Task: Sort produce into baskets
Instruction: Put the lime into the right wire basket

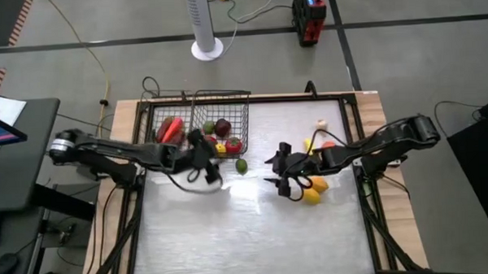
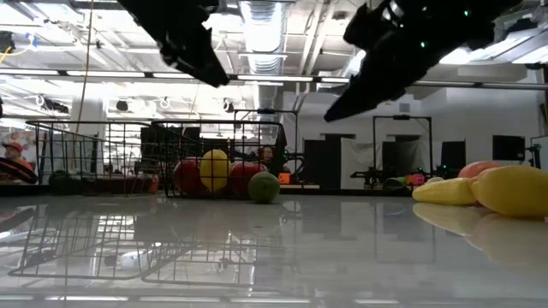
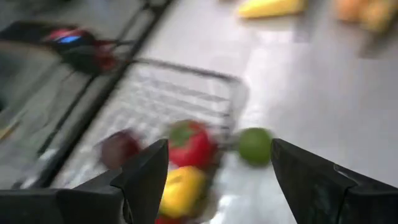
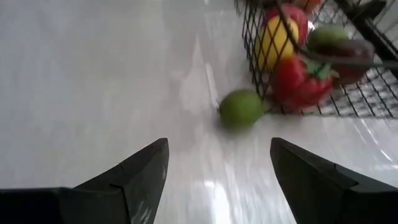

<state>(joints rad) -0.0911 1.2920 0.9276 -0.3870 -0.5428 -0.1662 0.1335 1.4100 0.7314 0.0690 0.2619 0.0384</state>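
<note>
Two adjoining black wire baskets [image 1: 201, 120] stand at the table's far left and hold red, dark red, green and yellow produce. A green round fruit [image 1: 242, 165] rests on the table just outside the right-hand basket's near corner, also seen in the wrist views [image 3: 255, 145] [image 4: 241, 109]. My left gripper [image 1: 214, 161] [image 3: 219, 146] hovers open near that basket's near edge, above a red fruit [image 3: 189, 143] and a yellow one [image 3: 181, 190]. My right gripper [image 1: 271, 172] [image 4: 219, 142] hangs open over bare table to the right of the green fruit, pointing toward it.
Yellow and orange produce [image 1: 313, 190] lies under my right arm, and more pieces [image 1: 321, 138] lie farther back on the right. In the low view the yellow ones [image 2: 505, 190] sit at the right. The table's near half [image 1: 247, 234] is bare.
</note>
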